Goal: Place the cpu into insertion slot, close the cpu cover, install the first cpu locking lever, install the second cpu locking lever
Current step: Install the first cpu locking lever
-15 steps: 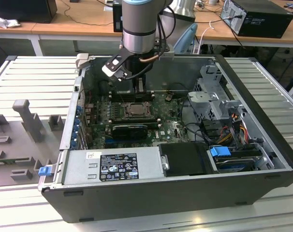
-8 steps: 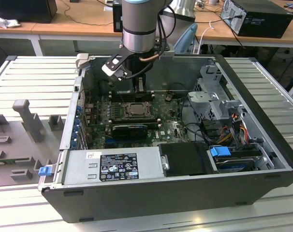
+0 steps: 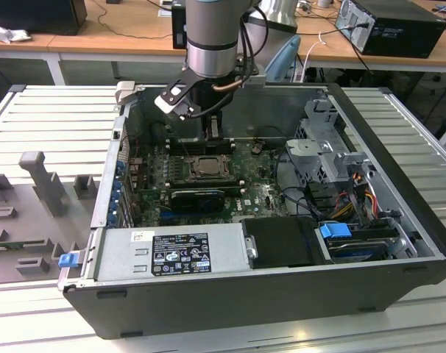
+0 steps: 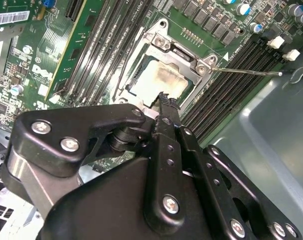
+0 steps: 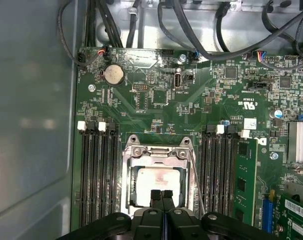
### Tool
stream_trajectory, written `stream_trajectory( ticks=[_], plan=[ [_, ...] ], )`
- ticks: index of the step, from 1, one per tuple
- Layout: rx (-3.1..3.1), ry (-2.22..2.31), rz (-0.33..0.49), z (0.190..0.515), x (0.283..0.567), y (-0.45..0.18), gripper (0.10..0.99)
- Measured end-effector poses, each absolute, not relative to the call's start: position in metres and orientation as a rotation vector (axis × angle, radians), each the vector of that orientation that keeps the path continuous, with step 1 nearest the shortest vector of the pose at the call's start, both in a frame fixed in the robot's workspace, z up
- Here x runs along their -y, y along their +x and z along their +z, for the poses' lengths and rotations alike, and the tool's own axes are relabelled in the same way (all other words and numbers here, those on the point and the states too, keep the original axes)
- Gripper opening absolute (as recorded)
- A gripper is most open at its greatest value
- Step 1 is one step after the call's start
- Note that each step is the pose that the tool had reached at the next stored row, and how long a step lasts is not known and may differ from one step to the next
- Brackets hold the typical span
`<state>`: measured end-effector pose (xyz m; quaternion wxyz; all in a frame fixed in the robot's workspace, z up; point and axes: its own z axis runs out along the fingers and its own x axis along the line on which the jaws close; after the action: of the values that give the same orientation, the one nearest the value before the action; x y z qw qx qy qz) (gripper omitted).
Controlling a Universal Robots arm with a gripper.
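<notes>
The tool (image 5: 161, 196), tips pressed together and empty, hangs over the cpu (image 5: 154, 180) beneath the cpu cover (image 5: 156, 151), seemingly for pushing.

We see the cpu (image 5: 157, 182), a pale silver-beige square, lying flat in the insertion slot (image 4: 136, 76). The cpu cover (image 5: 141, 151), a silver cut-out frame, lies flat around it.

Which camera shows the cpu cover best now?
The first wrist view: the thin square silver metal cpu cover faces the camera squarely, framing the pale square cpu, the black gripper hiding one edge. The second wrist view shows it slanted behind the gripper; the exterior view, small near the arm.
</notes>
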<state>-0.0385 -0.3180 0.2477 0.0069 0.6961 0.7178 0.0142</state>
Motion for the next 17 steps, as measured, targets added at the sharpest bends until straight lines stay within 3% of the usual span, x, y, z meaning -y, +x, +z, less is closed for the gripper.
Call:
stream_trajectory(
  ticks=[17],
  plan=[
    [-2.243,2.176,0.041,0.2574,0.3179,-0.0385,0.106]
  ],
)
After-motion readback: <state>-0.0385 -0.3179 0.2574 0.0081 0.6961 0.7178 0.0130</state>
